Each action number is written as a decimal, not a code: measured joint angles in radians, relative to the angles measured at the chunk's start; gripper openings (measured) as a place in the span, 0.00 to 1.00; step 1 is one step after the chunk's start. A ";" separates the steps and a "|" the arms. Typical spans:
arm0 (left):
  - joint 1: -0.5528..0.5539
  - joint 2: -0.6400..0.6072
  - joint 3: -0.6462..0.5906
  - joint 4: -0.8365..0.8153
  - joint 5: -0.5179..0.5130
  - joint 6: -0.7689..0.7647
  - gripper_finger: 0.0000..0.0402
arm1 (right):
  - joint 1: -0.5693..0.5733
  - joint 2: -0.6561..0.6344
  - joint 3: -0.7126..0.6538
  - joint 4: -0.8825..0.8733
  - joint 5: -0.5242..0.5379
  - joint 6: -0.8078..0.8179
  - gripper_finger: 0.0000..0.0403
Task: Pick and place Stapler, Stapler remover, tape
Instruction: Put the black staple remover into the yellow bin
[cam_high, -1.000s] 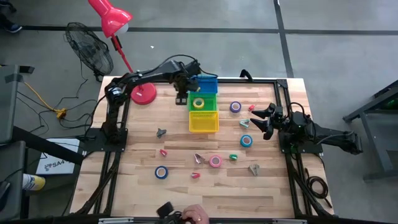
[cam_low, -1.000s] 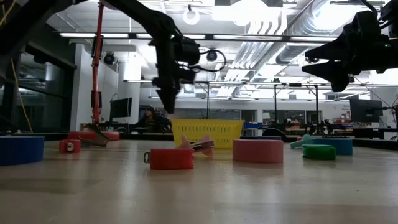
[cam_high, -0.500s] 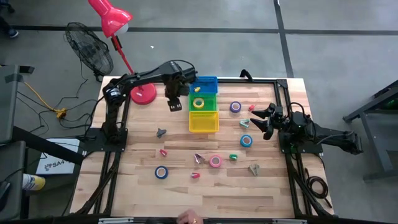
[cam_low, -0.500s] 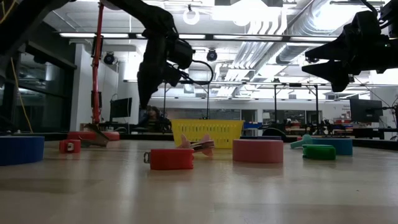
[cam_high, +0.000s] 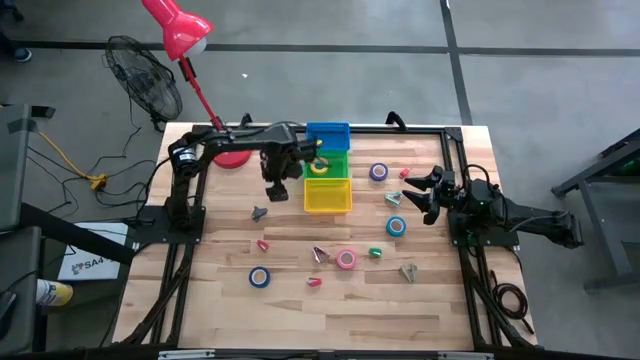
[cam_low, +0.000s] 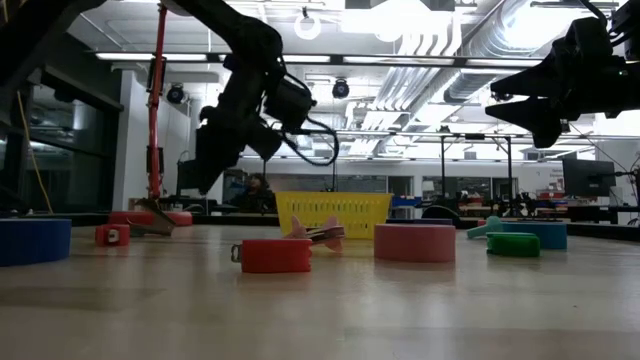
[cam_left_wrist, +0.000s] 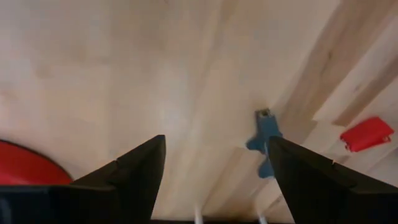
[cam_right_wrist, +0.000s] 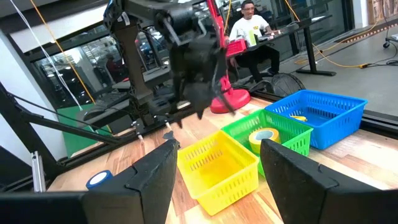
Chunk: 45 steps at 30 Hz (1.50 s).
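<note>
My left gripper (cam_high: 275, 190) hangs open above bare wood, just left of the yellow basket (cam_high: 327, 196); its wrist view (cam_left_wrist: 214, 180) looks down on a grey-blue stapler remover (cam_left_wrist: 266, 142) and a small red stapler (cam_left_wrist: 367, 134) on the table. My right gripper (cam_high: 408, 195) waits open in the air at the table's right side. A yellow tape roll (cam_high: 319, 167) lies in the green basket (cam_high: 326, 156). On the table lie a purple tape roll (cam_high: 378, 172), blue rolls (cam_high: 397, 226) (cam_high: 259, 277) and a pink roll (cam_high: 346, 259).
A blue basket (cam_high: 328, 133) stands at the far end of the basket row. More stapler removers (cam_high: 319, 254) (cam_high: 408, 270) (cam_high: 393, 198) and small red and green staplers (cam_high: 263, 244) (cam_high: 375, 252) are scattered about. The red lamp's base (cam_high: 231, 152) stands far left.
My left gripper has swung away from above the blue and green baskets toward the table's left and near side, and has tipped. It now hangs beside the yellow basket, closer to the grey stapler remover. The right arm has kept still.
</note>
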<state>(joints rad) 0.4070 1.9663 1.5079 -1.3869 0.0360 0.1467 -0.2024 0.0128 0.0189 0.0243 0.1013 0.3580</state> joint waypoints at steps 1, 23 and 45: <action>-0.013 0.000 -0.014 0.000 0.000 -0.007 0.70 | 0.000 0.000 0.000 0.000 0.000 0.000 0.55; -0.136 0.000 -0.216 0.103 0.069 -0.171 0.70 | 0.000 0.000 0.000 0.000 0.000 0.000 0.55; -0.146 0.000 -0.219 0.121 0.058 -0.205 0.29 | 0.000 0.000 0.000 0.000 0.000 0.000 0.55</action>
<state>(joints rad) 0.2613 1.9663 1.2887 -1.2654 0.0942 -0.0582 -0.2028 0.0128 0.0192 0.0246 0.1013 0.3580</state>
